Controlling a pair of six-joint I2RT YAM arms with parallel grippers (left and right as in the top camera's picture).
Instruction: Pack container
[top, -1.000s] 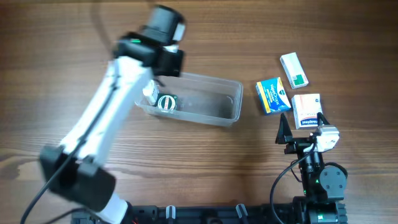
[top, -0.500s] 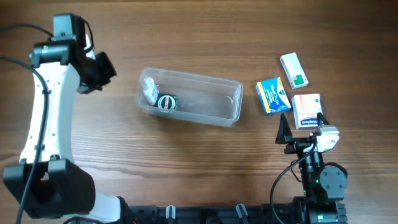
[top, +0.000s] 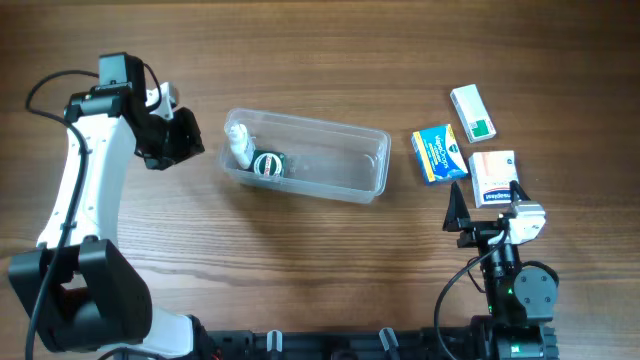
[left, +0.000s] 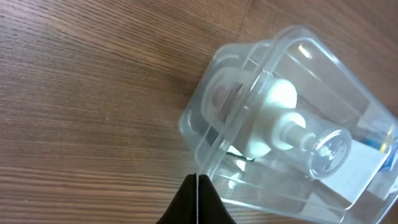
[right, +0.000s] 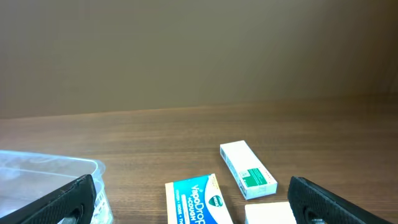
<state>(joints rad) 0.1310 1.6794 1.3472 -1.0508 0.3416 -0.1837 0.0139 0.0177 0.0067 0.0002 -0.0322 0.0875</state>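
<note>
The clear plastic container (top: 340, 163) lies mid-table. Inside its left end lie a white bottle (top: 239, 145) and a small green-and-white round item (top: 268, 165). In the left wrist view the container (left: 205, 118) fills the right side with the white bottle (left: 267, 118) inside. My left gripper (top: 188, 140) is shut and empty, just left of the container's left end; its tips show in the left wrist view (left: 197, 193). My right gripper (top: 487, 215) is open and empty at the right front, near the boxes.
To the right of the container lie a blue-and-yellow box (top: 436, 152), a white-and-green box (top: 472, 111) and a white box with red print (top: 492, 175). The blue box (right: 196, 202) and white-and-green box (right: 247, 170) show in the right wrist view.
My left arm swung away from over the container to the far left, then moved back right to sit just beside the container's left end. The right arm has not moved.
</note>
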